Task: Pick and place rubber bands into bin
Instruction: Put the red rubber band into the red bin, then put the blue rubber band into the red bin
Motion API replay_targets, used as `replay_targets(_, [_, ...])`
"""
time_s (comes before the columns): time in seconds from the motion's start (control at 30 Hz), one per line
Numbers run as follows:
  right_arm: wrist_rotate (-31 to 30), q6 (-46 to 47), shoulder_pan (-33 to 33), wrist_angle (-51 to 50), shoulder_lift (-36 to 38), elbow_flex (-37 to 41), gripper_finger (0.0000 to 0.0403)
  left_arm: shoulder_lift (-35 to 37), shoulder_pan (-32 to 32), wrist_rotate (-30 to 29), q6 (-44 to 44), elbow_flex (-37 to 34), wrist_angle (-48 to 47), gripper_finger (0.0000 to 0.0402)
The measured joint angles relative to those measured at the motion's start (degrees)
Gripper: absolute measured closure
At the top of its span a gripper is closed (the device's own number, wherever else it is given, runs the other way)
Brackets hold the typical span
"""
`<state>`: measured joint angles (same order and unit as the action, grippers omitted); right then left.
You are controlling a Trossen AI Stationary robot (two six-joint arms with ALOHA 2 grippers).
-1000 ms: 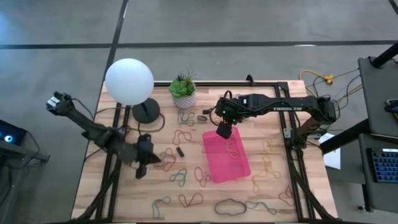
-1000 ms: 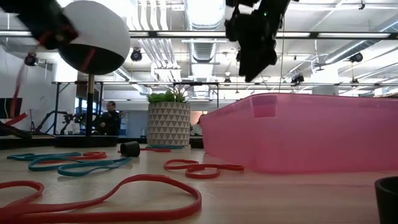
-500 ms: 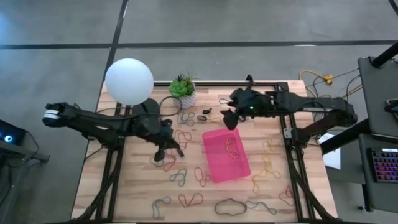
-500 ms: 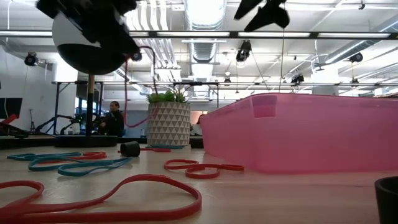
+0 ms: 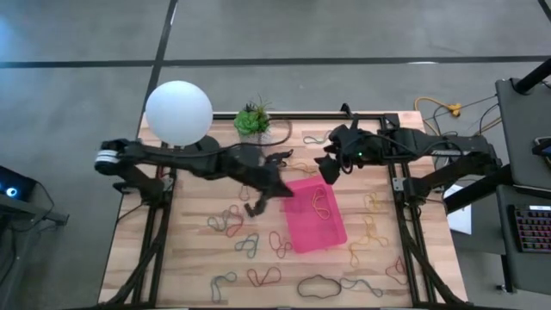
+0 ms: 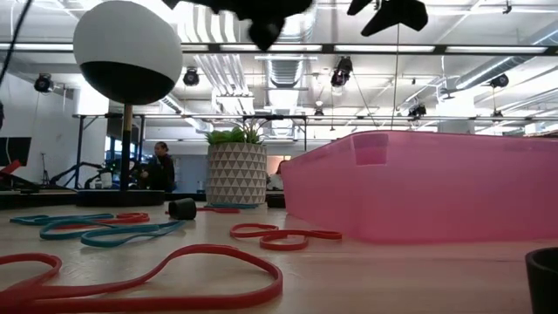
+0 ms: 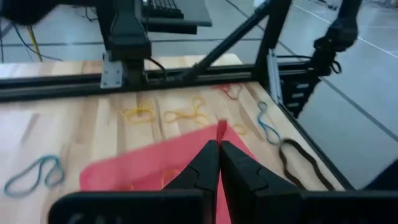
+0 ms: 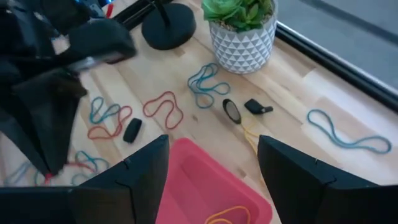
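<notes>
A thin red rubber band (image 7: 221,132) is clamped in the left gripper (image 5: 256,207), its lower part hidden, beside the shallow pink translucent plastic bin (image 5: 303,232); the right gripper (image 5: 328,170) is held spread.

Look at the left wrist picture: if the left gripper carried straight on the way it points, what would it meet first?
Probably something beyond the bin. The left gripper, jaws shut on a red rubber band, points out over its pink floor; depth is hard to judge.

left gripper (image 5: 256,205) pinched closed mid-table, right gripper (image 5: 328,170) spread wide
</notes>
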<state>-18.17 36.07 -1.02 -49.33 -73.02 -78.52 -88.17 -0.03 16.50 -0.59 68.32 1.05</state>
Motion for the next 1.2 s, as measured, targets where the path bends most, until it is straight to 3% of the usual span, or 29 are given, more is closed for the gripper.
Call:
replay_targets(0.17, [-0.8, -4.5, 0.0, -1.7, 2.2, 0.0, 0.0172, -10.7, 1.9, 5.3, 2.0, 8.3, 0.2, 0.0402])
replay_targets(0.33, [-5.7, -5.2, 0.0, -8.0, 4.9, 0.0, 0.0172, -16.0, 2.8, 5.6, 9.2, 11.5, 0.4, 0.0395])
replay_targets(0.57, [-6.0, -3.2, 0.0, -12.9, 7.4, 0.7, 0.0172, -18.7, 2.9, 3.7, 17.9, 11.2, -0.7, 0.0307])
replay_targets(0.67, [-6.0, -3.5, 0.0, -12.9, 8.0, 1.9, 0.0172, -18.6, 3.0, 3.8, 19.8, 11.3, -4.6, 0.0267])
replay_targets(0.83, [-6.0, -7.1, 0.0, -11.6, 7.7, 4.8, 0.0172, -13.9, 1.4, 5.2, 12.5, 11.1, -23.3, 0.0241])
replay_targets(0.97, [-5.8, -10.0, 0.0, -10.3, 6.2, 6.7, 0.0172, -8.4, -2.9, -3.2, 4.8, 11.1, -39.7, 0.0240])
replay_targets(1.07, [-5.7, -11.5, 0.0, -8.2, 5.0, 8.1, 0.0172, -5.1, -7.5, -10.2, 3.4, 10.9, -45.7, 0.0240])
replay_targets(1.2, [-4.2, -14.3, 0.0, -6.0, 3.3, 8.9, 0.0172, -2.7, -13.6, -15.6, 12.5, 10.8, -48.1, 0.0240])
